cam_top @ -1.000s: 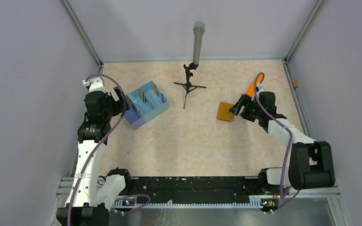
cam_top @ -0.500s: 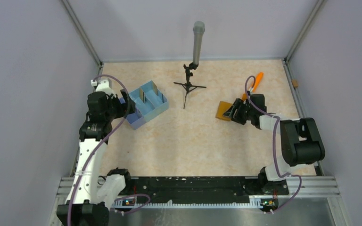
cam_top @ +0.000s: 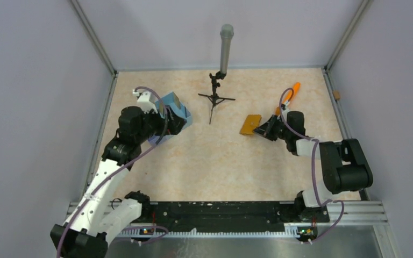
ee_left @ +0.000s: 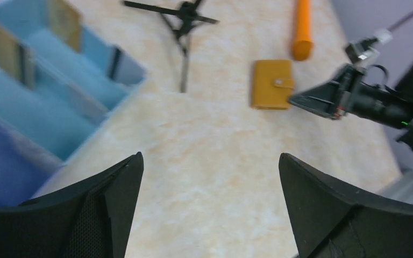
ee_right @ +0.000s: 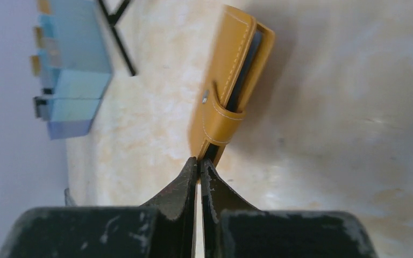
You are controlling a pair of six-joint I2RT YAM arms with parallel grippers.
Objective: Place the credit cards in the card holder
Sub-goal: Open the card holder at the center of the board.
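The card holder [cam_top: 250, 124], a mustard-orange wallet with its snap tab fastened, is held by my right gripper right of centre, also seen as the card holder [ee_left: 271, 83] and card holder [ee_right: 231, 75]. My right gripper [cam_top: 260, 129] is shut, its tips [ee_right: 199, 161] gripping the wallet's near edge. The credit cards [ee_left: 64, 21] stand upright in the blue divided tray [ee_left: 59, 123], also visible as a credit card [cam_top: 176, 100]. My left gripper [ee_left: 209, 156] is open and holds nothing, hovering over the right part of the tray.
A grey cylinder on a black tripod [cam_top: 215, 99] stands at the back centre. An orange cone-shaped stick [cam_top: 291, 93] lies behind my right arm. Grey walls close the table on three sides. The blue tray [cam_top: 168, 115] sits under my left wrist.
My right gripper closed on the wallet's edge, and the wallet moved a little left and tilted. My left arm swung right, over the blue tray.
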